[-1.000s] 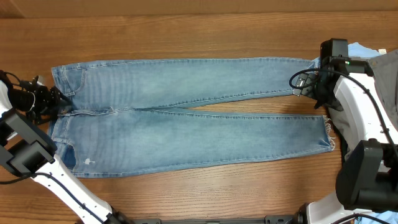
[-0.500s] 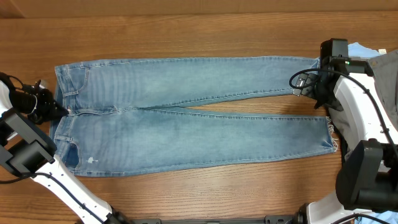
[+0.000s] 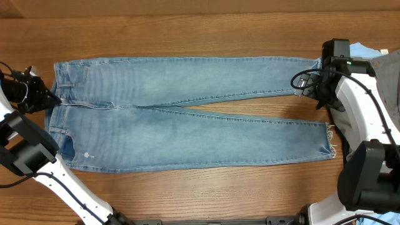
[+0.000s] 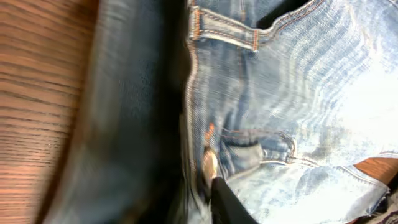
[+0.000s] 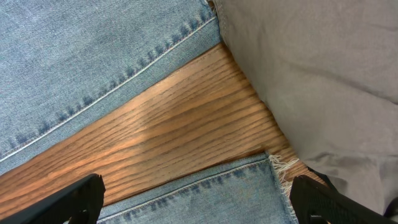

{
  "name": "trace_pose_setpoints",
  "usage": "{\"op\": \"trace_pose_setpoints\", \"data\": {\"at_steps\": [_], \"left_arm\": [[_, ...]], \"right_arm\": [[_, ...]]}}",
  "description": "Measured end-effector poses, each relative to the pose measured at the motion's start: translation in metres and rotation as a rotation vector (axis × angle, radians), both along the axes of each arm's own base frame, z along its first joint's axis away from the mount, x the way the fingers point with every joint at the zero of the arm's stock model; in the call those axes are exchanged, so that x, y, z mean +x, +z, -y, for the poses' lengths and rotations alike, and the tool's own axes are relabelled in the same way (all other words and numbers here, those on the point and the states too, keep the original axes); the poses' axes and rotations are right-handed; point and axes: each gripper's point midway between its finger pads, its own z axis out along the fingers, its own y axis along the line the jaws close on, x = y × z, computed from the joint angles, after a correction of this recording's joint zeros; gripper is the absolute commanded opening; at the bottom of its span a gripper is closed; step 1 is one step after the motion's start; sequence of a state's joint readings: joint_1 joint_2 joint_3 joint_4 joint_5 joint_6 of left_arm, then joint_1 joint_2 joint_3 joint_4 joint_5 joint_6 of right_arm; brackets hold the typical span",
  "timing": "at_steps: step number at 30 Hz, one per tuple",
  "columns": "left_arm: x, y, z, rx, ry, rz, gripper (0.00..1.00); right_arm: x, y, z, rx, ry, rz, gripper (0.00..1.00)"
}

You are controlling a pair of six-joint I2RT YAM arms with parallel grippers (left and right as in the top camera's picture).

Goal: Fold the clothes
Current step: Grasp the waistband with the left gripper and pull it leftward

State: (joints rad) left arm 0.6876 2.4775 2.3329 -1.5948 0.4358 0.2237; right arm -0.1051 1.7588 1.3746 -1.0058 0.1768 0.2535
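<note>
jeans: flat on the worktop, long axis from left to right of the overhead frame, waist at left, frayed hems at right.
left tool: at the waist edge, touching the denim; gripping it.
right tool: wide apart, holding nothing, over the gap between the two leg ends.
grey trousers: just beside the hems.
nearer arm: i judge left for the waist, right for the hems.
</note>
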Motion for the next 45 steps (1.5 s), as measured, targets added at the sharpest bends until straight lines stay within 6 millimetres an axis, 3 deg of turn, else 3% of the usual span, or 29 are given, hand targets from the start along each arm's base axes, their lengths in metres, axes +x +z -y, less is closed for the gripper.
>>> {"op": "trace_pose_setpoints", "data": {"at_steps": [4,10,17,22,24,26,30,32,37,38,40,41,45], "left_arm": [[-0.002,-0.001,-0.002,0.010,0.002,-0.012,0.51],[0.001,-0.003,-0.004,0.023,0.004,-0.002,0.62],[0.007,-0.006,-0.010,0.048,0.004,0.024,0.61],[0.004,-0.042,-0.008,0.035,0.003,0.009,0.60],[-0.001,-0.058,-0.001,0.004,0.005,-0.011,0.56],[0.001,-0.059,0.001,-0.007,0.008,0.000,0.50],[0.000,-0.061,0.003,-0.019,0.007,0.004,0.28],[0.001,-0.060,0.004,-0.025,0.012,0.008,0.24],[0.000,-0.057,0.008,-0.051,0.016,0.005,0.25],[-0.001,-0.056,0.009,-0.058,0.017,0.000,0.27],[-0.001,-0.049,0.010,-0.065,0.018,-0.002,0.41],[0.001,-0.043,0.008,-0.059,0.017,0.007,0.42],[0.005,-0.037,0.006,-0.052,0.017,0.021,0.38]], "right_arm": [[0.000,0.000,0.000,0.000,0.000,0.000,1.00],[0.000,0.000,0.000,0.000,0.000,-0.001,1.00],[0.000,0.000,0.000,0.000,0.000,0.000,1.00],[0.000,0.000,0.000,0.000,0.000,-0.001,1.00],[0.000,0.000,0.000,0.000,0.000,0.000,1.00],[0.000,0.000,0.000,0.001,0.000,-0.001,1.00],[0.000,0.000,0.000,0.000,0.000,0.000,1.00],[0.000,0.000,0.000,0.000,0.000,-0.001,1.00],[0.000,0.000,0.000,0.001,0.000,-0.001,1.00],[0.000,0.000,0.000,0.000,0.000,-0.001,1.00],[0.000,0.000,0.000,0.000,0.000,0.000,1.00],[0.000,0.000,0.000,0.000,0.000,-0.001,1.00],[0.000,0.000,0.000,0.000,0.000,0.000,1.00]]}}
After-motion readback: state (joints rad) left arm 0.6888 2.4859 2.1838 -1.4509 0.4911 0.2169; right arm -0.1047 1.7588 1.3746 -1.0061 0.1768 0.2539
